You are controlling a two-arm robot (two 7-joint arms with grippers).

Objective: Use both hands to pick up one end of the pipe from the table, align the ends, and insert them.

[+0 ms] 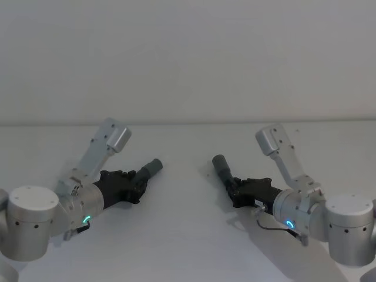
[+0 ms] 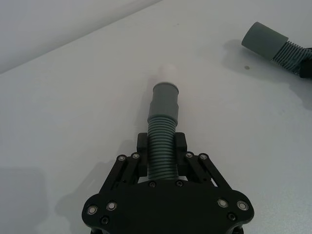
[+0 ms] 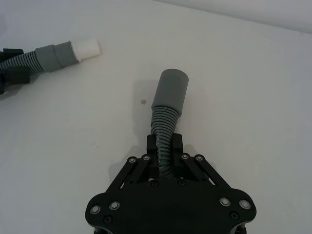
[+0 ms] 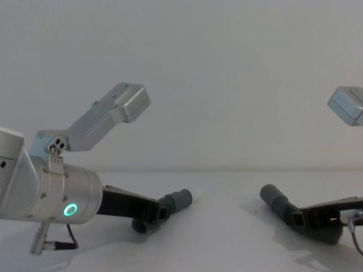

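The pipe is in two dark-grey corrugated pieces, one in each hand, low over the white table (image 1: 182,235). My left gripper (image 2: 161,146) is shut on the hose of the left piece (image 2: 162,131). Its grey cuff (image 2: 165,100) carries a narrower white tip (image 2: 168,73) and points toward the middle. My right gripper (image 3: 165,146) is shut on the hose of the right piece (image 3: 165,122), whose plain wide cuff (image 3: 169,90) points up and inward. In the head view the left piece (image 1: 151,168) and right piece (image 1: 222,165) face each other across a gap. I cannot tell whether either cuff touches the table.
The table's far edge (image 1: 188,123) meets a plain pale wall behind. Both forearms lie low at the near corners, the left arm (image 1: 35,220) and the right arm (image 1: 346,226). A small dark speck (image 3: 143,102) marks the table beside the right piece.
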